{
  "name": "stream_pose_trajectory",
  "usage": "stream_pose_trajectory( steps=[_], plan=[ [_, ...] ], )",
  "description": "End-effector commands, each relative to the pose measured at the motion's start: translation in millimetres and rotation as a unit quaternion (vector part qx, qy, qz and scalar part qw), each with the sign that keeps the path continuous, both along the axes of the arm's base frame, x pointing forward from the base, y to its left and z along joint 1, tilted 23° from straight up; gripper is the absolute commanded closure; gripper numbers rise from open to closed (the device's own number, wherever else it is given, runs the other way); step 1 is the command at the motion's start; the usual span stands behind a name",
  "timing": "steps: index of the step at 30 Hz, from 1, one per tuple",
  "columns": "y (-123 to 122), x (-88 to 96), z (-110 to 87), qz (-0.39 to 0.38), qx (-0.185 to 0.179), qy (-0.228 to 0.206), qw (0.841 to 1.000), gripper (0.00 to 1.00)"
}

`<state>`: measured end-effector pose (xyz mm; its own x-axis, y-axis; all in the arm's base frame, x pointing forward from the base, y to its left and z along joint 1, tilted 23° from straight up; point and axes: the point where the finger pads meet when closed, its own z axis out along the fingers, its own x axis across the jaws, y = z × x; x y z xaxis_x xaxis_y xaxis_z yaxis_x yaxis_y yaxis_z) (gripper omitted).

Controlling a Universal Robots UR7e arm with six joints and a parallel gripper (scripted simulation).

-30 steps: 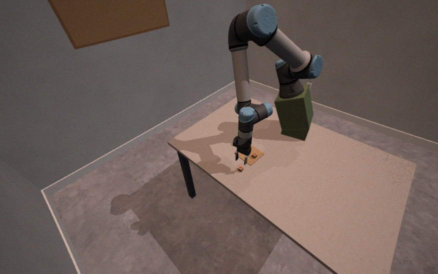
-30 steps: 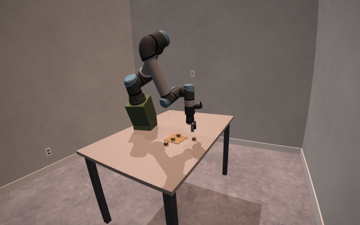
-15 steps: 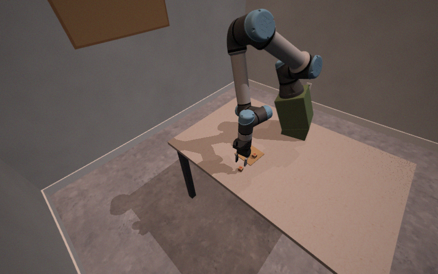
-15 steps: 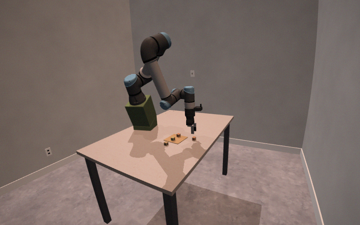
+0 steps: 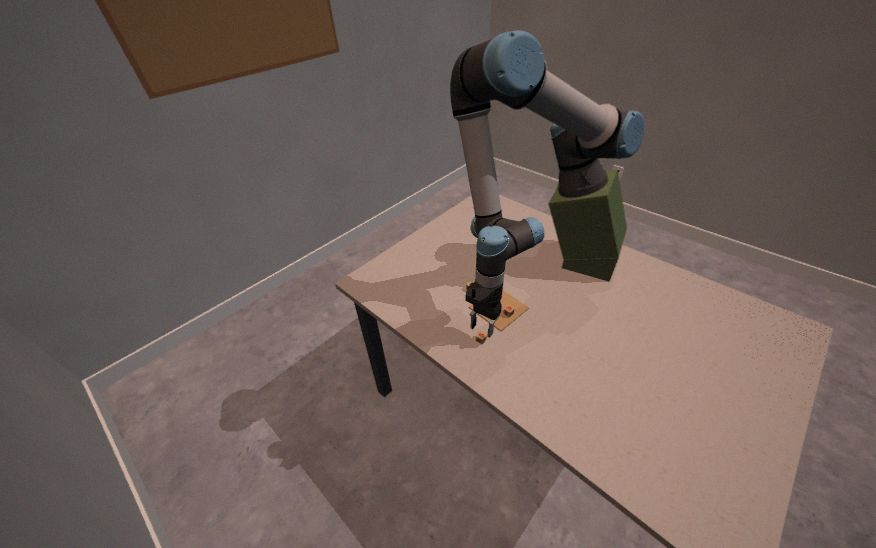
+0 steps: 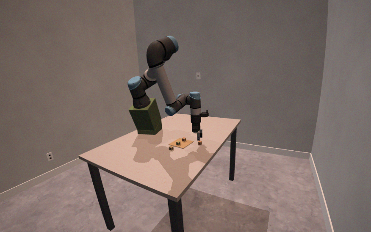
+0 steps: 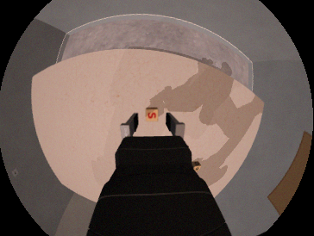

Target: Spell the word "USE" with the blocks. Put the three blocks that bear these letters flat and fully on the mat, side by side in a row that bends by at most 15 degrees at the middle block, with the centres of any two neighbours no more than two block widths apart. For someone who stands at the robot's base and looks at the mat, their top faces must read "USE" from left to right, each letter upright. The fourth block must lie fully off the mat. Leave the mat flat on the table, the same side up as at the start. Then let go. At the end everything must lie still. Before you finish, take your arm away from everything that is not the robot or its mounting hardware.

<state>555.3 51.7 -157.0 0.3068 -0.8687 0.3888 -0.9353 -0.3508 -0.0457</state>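
Tool (image 5: 482,324) (image 6: 199,136) (image 7: 152,118) gapes open; wrist view alone reads red S on 1 block (image 5: 481,337) (image 6: 200,142) (image 7: 152,114).

1. Has a pale table (image 5: 646,361) (image 6: 114,153) (image 7: 78,129) on dark legs (image 5: 373,348) (image 6: 101,194).
2. Shows mottled grey floor (image 5: 180,413) (image 6: 289,175) (image 7: 151,32) beneath the table, partly shadowed.
3. Rises around the table as plain walls (image 5: 258,161) (image 6: 232,40) (image 7: 276,77), with light-edged skirting (image 5: 271,281) (image 6: 273,149).
4. Includes a brown board (image 5: 239,38) (image 7: 291,177) above table height.
5. Has light and sharp shadows across the table.

The robot arm (image 5: 478,161) (image 6: 164,84) has gray tubes w/ dark brown bends & round blue caps. Its gripper (image 5: 481,321) (image 6: 199,135) (image 7: 152,118) is black w/ two gray fingers, black pads at 3 & 9 o'clock in wrist view.
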Motion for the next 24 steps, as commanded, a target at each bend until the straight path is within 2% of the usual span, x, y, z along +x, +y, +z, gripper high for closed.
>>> stream_pose_trajectory(
  steps=[1,24],
  plan=[
    [-2.0,1.7,-5.6,0.000,0.000,-0.001,1.000,0.00],
    [-3.7,2.7,-10.6,0.000,0.000,-0.001,1.000,0.00]
  ],
)
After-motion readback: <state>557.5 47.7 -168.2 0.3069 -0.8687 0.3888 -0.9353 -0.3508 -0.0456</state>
